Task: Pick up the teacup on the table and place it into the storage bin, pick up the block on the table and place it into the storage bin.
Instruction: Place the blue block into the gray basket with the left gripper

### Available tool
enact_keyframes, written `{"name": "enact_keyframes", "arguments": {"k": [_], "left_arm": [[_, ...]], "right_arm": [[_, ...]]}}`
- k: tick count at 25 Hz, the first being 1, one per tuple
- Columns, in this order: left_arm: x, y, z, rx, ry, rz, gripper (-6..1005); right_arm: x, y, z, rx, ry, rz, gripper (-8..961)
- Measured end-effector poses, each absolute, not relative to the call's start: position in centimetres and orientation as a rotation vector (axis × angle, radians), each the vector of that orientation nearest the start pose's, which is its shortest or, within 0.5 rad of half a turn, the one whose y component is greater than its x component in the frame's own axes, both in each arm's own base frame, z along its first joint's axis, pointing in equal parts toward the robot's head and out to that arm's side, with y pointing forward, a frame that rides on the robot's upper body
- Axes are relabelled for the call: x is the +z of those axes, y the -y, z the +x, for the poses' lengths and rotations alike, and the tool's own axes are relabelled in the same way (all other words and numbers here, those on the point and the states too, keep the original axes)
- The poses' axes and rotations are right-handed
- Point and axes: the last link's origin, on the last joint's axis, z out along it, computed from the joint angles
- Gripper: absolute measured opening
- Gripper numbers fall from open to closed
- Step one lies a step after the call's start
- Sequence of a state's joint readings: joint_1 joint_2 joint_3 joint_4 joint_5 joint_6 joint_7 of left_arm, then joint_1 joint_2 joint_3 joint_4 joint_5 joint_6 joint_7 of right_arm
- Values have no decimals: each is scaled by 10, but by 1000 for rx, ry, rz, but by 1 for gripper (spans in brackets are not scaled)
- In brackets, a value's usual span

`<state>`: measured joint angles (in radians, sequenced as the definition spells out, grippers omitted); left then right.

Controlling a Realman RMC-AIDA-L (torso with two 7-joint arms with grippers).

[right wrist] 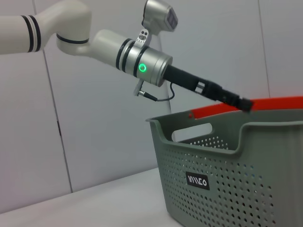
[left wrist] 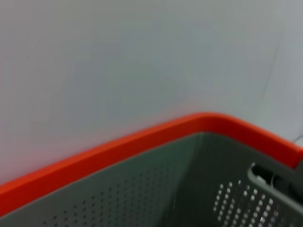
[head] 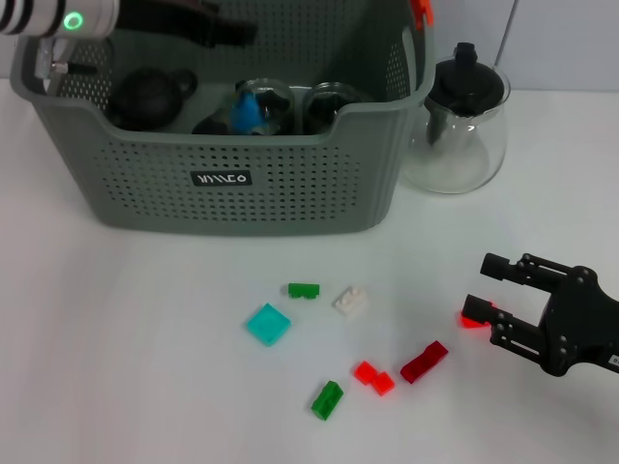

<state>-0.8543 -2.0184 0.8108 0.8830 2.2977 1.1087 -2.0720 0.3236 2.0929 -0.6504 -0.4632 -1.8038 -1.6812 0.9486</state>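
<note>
Left gripper (head: 227, 34) is up over the bin (head: 145, 184), around 11 o'clock, and I can't tell how its fingers sit. Inside the bin there's a dark teacup (head: 145, 97) plus glass jars (head: 300, 108). Blocks (head: 268, 324) are scattered on the table (head: 106, 367) near 6 o'clock. Right gripper (head: 488, 295), at 4 o'clock, has its fingers spread well above a red block (head: 474, 316).
</note>
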Motion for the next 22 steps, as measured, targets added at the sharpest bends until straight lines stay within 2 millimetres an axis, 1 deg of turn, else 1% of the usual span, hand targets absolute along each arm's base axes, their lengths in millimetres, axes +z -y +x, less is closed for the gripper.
{"name": "enact_keyframes", "arguments": {"k": [1, 3, 4, 5, 7, 8, 10, 12, 14, 15, 17, 18, 19, 22], "left_arm": [[63, -468, -169, -341, 776, -2367, 580], [71, -462, -170, -462, 800, -2351, 589], [77, -458, -171, -545, 802, -2339, 594], [83, -449, -174, -666, 794, -2328, 634], [94, -429, -178, -913, 740, -2310, 714], [102, -413, -182, -1070, 685, -2296, 755], [108, -381, -195, -1277, 576, -2282, 835], [109, -359, -207, -1354, 509, -2281, 871], [104, -333, -225, -1363, 434, -2295, 860], [96, -322, -234, -1336, 405, -2310, 854], [74, -296, -256, -1224, 356, -2359, 843], [60, -283, -268, -1142, 337, -2390, 838], [50, -275, -274, -1095, 331, -2407, 832], [12, -245, -297, -944, 331, -2468, 816]], "right_arm": [[-15, -254, 301, 977, -461, -2537, 594], [-15, -254, 300, 977, -460, -2536, 594], [-15, -254, 301, 977, -460, -2536, 594], [-15, -254, 301, 978, -461, -2535, 593], [-15, -254, 301, 978, -462, -2533, 593], [-15, -254, 301, 979, -463, -2532, 593], [-15, -255, 300, 981, -461, -2530, 593], [-15, -255, 300, 982, -462, -2530, 593], [-15, -256, 300, 981, -461, -2530, 593], [-15, -256, 299, 982, -460, -2530, 593], [-15, -257, 299, 982, -460, -2532, 593], [-15, -258, 298, 983, -459, -2533, 593], [-14, -258, 298, 983, -459, -2534, 593], [-14, -259, 297, 989, -454, -2536, 593]]}}
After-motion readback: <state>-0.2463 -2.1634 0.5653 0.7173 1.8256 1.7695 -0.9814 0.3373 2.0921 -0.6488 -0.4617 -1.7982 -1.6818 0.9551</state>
